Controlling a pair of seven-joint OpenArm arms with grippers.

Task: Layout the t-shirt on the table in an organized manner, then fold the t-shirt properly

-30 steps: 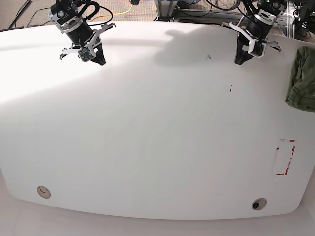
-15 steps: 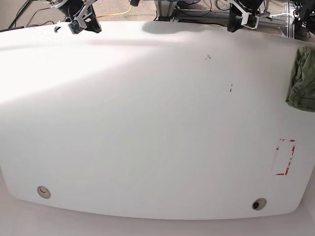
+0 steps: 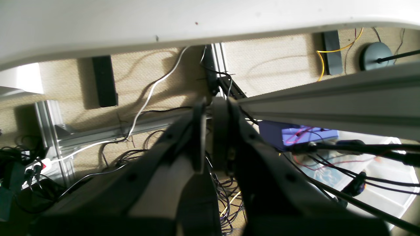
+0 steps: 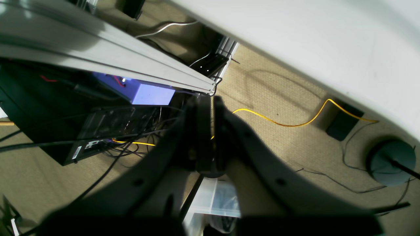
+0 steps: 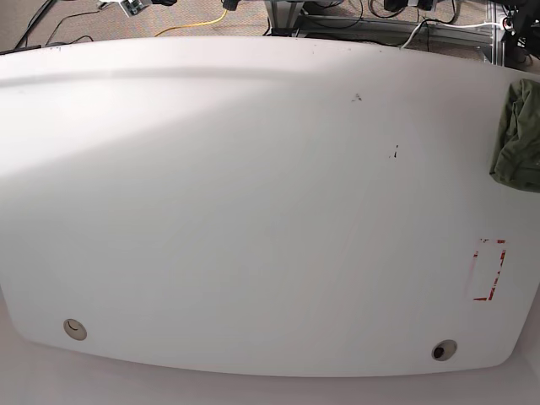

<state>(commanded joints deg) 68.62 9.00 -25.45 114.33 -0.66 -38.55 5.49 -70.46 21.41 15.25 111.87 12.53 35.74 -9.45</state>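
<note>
T-shirt (image 5: 516,139), olive green, lies bunched or folded at the far right of the white table (image 5: 253,211), cut off by the right border of the base view. Its visible part runs longer from near to far than from left to right, with a rather straight near edge; the full long axis and the way the collar points cannot be told.

Nearer than the shirt, a broken red tape outline (image 5: 502,261) is on the tabletop at the right. Two round grommets sit by the near edge, one at the left (image 5: 75,329) and one at the right (image 5: 444,350). Small dark marks (image 5: 395,152) spot the surface left of the shirt.

Beyond the far edge are a metal frame (image 5: 494,42), a yellow cable (image 5: 194,24) and a white cable (image 5: 460,25). The left wrist view shows a grey beam (image 3: 344,101) reaching in from its right side, with a blue-violet box (image 3: 295,134) and clear plastic bins (image 3: 387,183) below.

Left gripper (image 3: 210,101) and right gripper (image 4: 210,100) both look closed, blurred tips drawn together, holding nothing visible. Both are beyond the far table edge, apart from the shirt.
</note>
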